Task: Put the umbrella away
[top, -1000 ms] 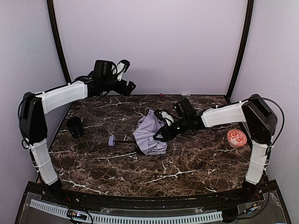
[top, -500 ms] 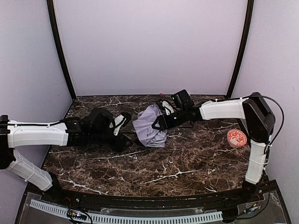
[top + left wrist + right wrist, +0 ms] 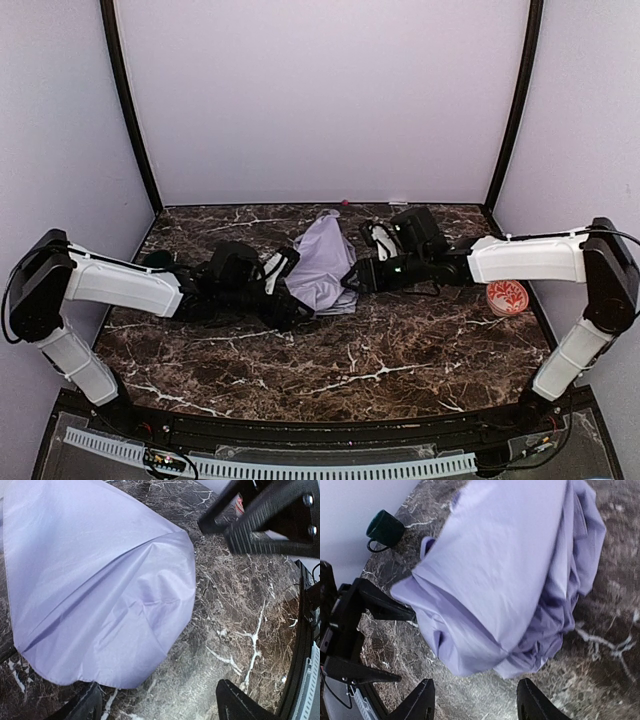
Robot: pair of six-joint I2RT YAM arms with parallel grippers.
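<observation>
The umbrella (image 3: 325, 262) lies as a crumpled pale lavender bundle in the middle of the marble table (image 3: 400, 350); its shaft and handle are mostly hidden. My left gripper (image 3: 290, 290) sits low at the bundle's left edge, open, and the fabric (image 3: 100, 580) ends just ahead of its fingertips (image 3: 240, 705). My right gripper (image 3: 352, 280) is at the bundle's right edge, also open with nothing between its jaws. In the right wrist view the umbrella (image 3: 510, 570) fills the space just beyond the gripper (image 3: 477, 702), and the left gripper (image 3: 365, 630) faces it from the far side.
A red-and-white patterned disc (image 3: 507, 296) lies at the table's right edge, behind the right forearm. A dark green mug (image 3: 385, 530) stands at the far left, mostly hidden by the left arm in the top view. Lavender walls close in three sides.
The left arm swung down from high at the back to the table beside the umbrella. The right gripper rose a little. The umbrella shifted toward the back; its handle no longer shows.
</observation>
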